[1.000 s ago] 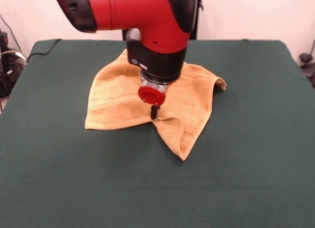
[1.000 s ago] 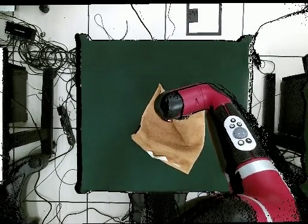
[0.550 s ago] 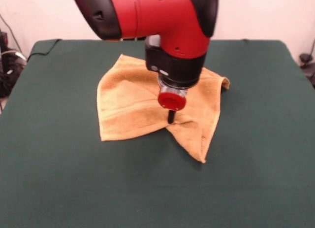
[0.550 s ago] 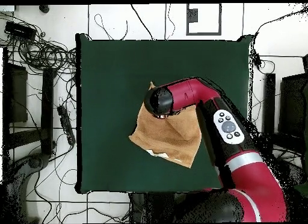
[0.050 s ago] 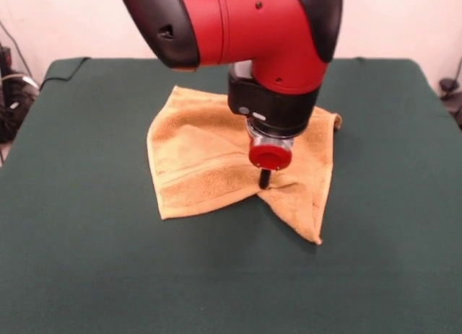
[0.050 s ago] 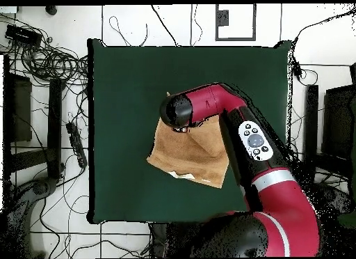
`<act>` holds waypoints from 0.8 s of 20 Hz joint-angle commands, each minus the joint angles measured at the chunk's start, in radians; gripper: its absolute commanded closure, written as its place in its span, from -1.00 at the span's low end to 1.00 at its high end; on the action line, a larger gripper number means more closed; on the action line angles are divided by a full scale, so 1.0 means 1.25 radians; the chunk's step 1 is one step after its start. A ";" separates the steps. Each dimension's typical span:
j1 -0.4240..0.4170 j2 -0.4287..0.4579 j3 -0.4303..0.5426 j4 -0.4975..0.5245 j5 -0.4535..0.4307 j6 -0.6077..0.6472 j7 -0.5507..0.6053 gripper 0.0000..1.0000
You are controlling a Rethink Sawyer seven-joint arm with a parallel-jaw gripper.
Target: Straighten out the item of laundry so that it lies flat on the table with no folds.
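1. Front view shows my gripper (image 5: 265, 181) low, with its black tip down at the towel (image 5: 209, 157), where a fold pinches the near edge.
2. My fingers are closed on the cloth; only one dark tip is visible under the red cap.
3. The towel lies around the middle of the table (image 5: 86, 262), not flat: one corner points toward the camera, and creases run to my tip.
4. Overhead view: my arm (image 6: 257, 145) covers the towel's (image 6: 188, 155) top part.
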 commanded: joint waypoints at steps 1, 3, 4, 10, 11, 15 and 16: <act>0.049 0.067 0.063 -0.085 -0.006 0.062 -0.209 1.00; 0.051 0.072 0.062 -0.099 -0.009 0.063 -0.212 1.00; 0.053 0.075 0.062 -0.107 -0.010 0.068 -0.216 1.00; 0.055 0.087 0.065 -0.139 -0.012 0.085 -0.234 1.00; 0.055 0.091 0.067 -0.147 -0.012 0.089 -0.241 1.00; 0.054 0.105 0.077 -0.180 -0.014 0.101 -0.267 1.00; 0.052 0.107 0.079 -0.186 -0.013 0.101 -0.271 1.00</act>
